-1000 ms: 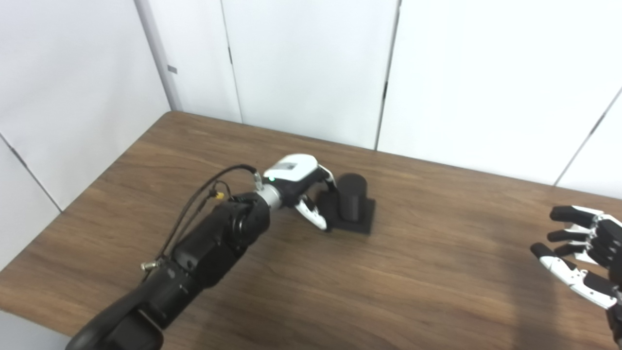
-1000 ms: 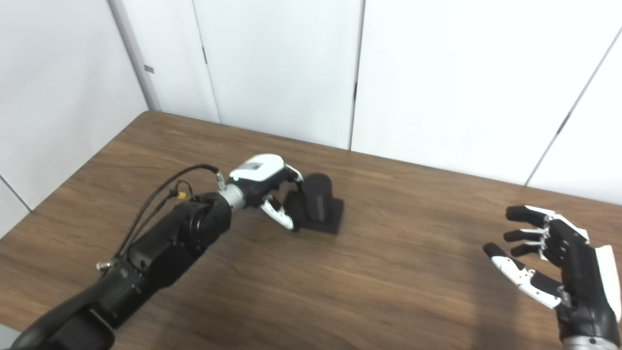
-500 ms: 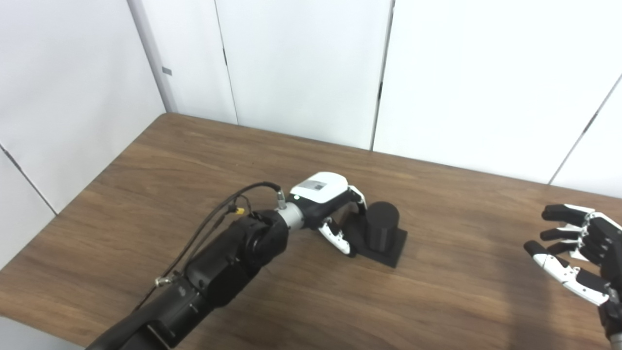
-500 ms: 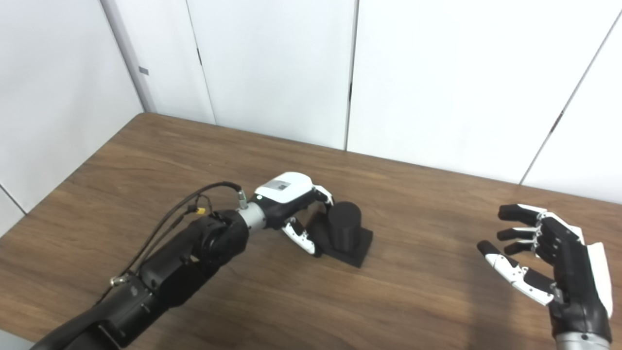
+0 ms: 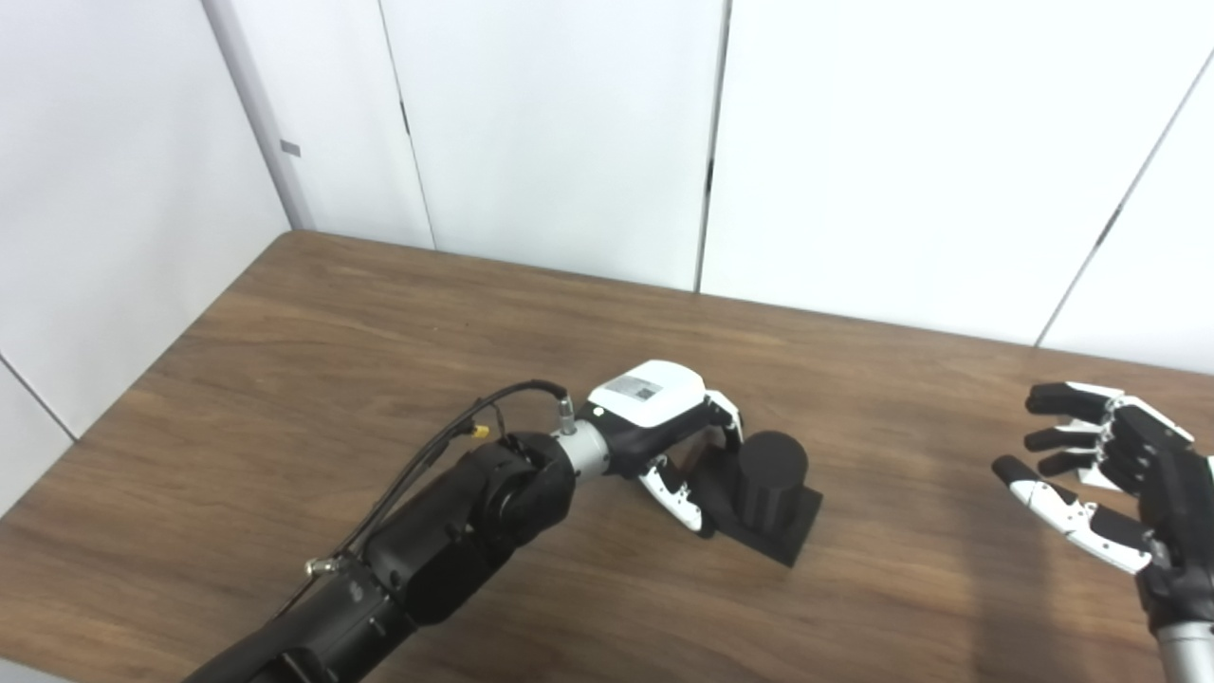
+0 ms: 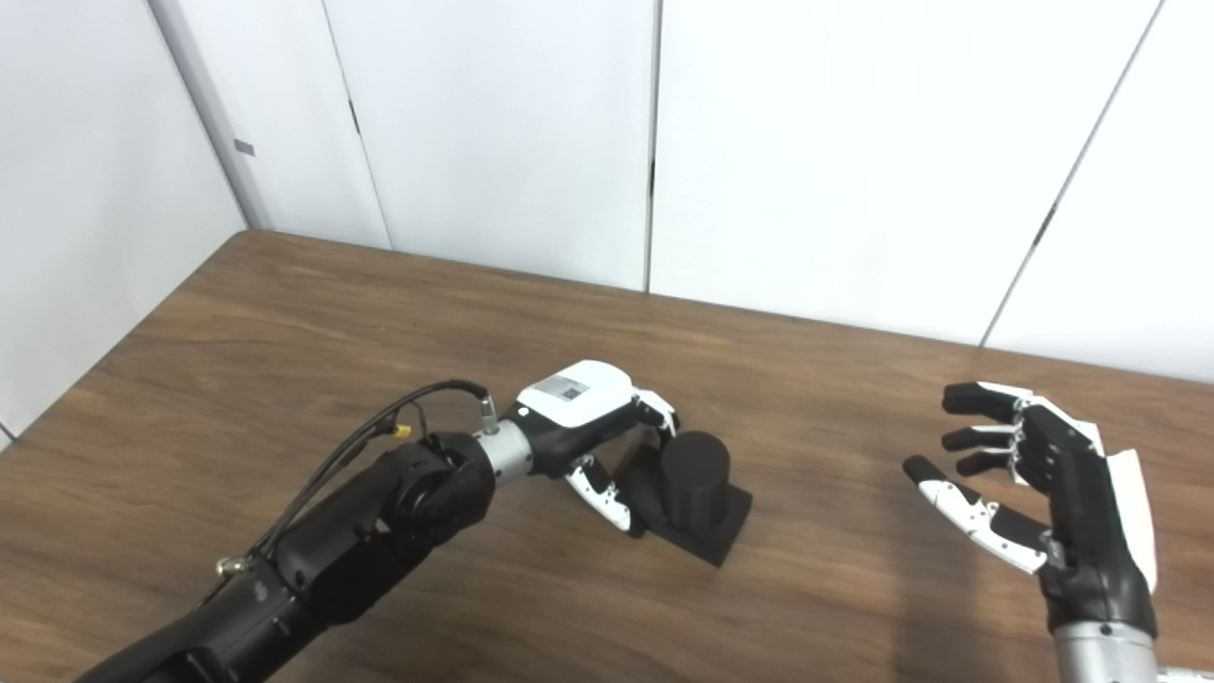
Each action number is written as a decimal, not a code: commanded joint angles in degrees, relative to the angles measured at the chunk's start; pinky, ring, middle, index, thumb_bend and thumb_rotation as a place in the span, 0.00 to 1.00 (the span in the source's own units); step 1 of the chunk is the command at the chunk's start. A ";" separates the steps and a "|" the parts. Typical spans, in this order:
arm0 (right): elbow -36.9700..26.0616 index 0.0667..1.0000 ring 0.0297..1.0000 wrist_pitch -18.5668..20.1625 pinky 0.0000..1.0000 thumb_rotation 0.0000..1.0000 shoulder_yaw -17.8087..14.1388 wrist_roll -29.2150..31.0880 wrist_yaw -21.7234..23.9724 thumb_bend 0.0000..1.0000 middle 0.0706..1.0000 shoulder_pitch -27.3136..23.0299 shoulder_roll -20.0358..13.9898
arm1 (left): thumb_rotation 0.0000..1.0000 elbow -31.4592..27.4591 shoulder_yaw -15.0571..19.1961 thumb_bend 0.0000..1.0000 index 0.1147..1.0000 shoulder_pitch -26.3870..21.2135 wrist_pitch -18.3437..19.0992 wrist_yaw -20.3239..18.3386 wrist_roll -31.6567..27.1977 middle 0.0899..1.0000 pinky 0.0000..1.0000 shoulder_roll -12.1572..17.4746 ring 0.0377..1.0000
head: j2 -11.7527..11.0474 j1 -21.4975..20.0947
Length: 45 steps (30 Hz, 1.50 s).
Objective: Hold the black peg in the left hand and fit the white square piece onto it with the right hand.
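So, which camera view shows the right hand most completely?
The right eye view: the whole right hand is in frame, open, fingers spread, holding nothing. In the left eye view it sits against the picture's right edge, its outer side cut off.

The left hand (image 5: 664,432) now sits nearer the table's middle. The black peg (image 5: 768,484) is there with it, turned a little.

Bright, even light; soft shadows

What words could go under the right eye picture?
Robot's left hand wraps around a black peg on the wooden table; right hand waits open and empty.
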 commanded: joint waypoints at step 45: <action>20.58 0.73 0.79 3.16 0.66 0.15 7.33 -16.19 16.09 0.61 0.81 -26.98 -30.87 | 0.06 6.06 -1.59 0.52 0.42 5.70 -13.45 -1.57 -2.47 0.79 0.64 6.71 0.79 | -6.80 -32.50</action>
